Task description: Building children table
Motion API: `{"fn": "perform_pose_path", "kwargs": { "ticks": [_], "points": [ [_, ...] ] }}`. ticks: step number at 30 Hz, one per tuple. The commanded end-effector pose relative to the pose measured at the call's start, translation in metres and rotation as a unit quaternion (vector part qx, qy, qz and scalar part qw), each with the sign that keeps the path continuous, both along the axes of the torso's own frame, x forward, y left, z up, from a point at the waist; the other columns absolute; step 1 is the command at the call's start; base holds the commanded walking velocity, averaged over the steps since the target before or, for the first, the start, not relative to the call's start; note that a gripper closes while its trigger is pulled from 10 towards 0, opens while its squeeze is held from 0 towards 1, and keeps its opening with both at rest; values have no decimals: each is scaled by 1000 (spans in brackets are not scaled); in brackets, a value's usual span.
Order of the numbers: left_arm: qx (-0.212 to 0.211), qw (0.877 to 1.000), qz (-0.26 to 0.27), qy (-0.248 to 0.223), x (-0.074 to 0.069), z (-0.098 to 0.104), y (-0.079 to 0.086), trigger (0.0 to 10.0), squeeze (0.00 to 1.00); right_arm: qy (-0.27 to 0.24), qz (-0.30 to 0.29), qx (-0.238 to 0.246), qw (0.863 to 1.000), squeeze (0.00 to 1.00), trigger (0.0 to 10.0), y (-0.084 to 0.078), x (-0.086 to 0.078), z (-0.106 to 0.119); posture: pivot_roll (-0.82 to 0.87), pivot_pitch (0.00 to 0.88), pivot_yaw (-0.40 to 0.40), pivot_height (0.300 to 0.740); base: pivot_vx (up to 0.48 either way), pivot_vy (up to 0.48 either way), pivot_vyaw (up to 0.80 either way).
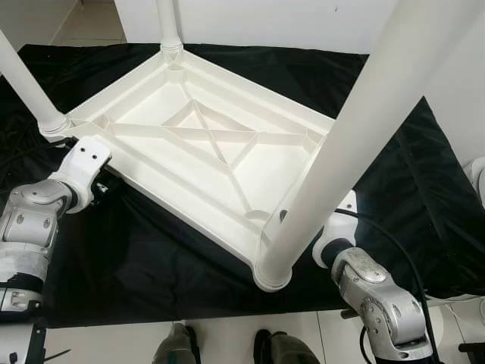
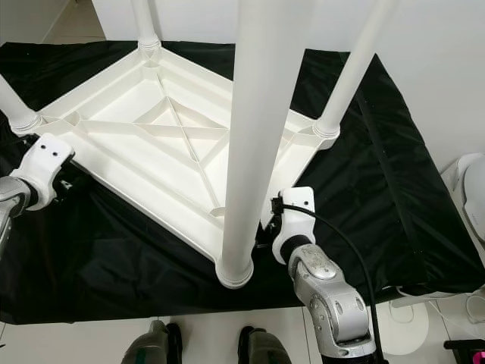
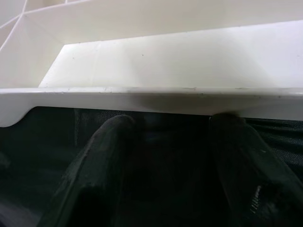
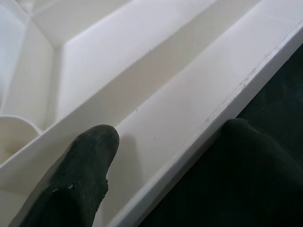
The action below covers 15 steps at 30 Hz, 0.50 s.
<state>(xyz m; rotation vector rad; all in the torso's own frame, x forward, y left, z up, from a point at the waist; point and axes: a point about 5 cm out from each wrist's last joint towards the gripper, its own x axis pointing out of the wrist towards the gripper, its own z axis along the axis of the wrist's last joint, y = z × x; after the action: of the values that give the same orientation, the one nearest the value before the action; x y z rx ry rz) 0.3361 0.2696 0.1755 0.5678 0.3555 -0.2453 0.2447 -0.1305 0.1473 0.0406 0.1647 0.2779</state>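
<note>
**Children table upside down, four legs in place**

Children table of white moulded plastic [image 1: 204,152] lies upside down on a black cloth sheet [image 1: 114,258] spread over a table top above the light tiled floor [image 1: 220,337]. Its underside faces up and shows a raised rim and crossed stiffening ribs. Four round white plastic legs stand in the corner sockets: the near leg [image 2: 254,136], the left leg [image 2: 15,106], the far leg [image 2: 144,26] and the right leg [image 2: 356,68]. So the fitting of the legs looks finished, in my judgement. What seems left is to check that they sit tight and to turn the table onto its feet.

The left gripper [image 3: 173,156] is at the left corner of the tabletop. Both its black fingers [image 3: 99,161] lie under the rim edge, apart from each other, and they close on nothing. The right gripper [image 4: 170,146] is at the near right edge, beside the near leg. Its jaws stand across the rim wall, one finger inside the tray and one outside, but I cannot tell if they press on it.

A person's two feet [image 1: 227,349] are just before the cloth.
</note>
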Motion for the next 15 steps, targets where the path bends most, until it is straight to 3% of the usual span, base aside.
{"fn": "perform_pose_path", "kwargs": {
  "ticks": [1, 6, 7, 15],
  "points": [
    [17, 999, 31, -38, 4, 4, 1, 10000, 0, -61, 42, 12, 997, 0, 10000, 6, -3, 16, -92, 166, 18, 740, 0, 0, 0],
    [17, 999, 2, -35, 1, 1, -5, 10000, 0, -83, 24, -1, 996, 0, 10000, -10, -9, 15, -92, 167, 20, 740, 0, 0, 0],
    [12, 999, -24, -32, -1, 1, -11, 10000, 0, -76, -3, -22, 997, 0, 10000, -24, -14, 6, -91, 169, 21, 740, 0, 0, 0],
    [2, 998, -51, -30, -3, 1, -15, 10000, 0, -101, -60, -6, 993, 0, 10000, -44, -23, 5, -94, 171, 31, 740, 0, 0, 0]
  ]
}}
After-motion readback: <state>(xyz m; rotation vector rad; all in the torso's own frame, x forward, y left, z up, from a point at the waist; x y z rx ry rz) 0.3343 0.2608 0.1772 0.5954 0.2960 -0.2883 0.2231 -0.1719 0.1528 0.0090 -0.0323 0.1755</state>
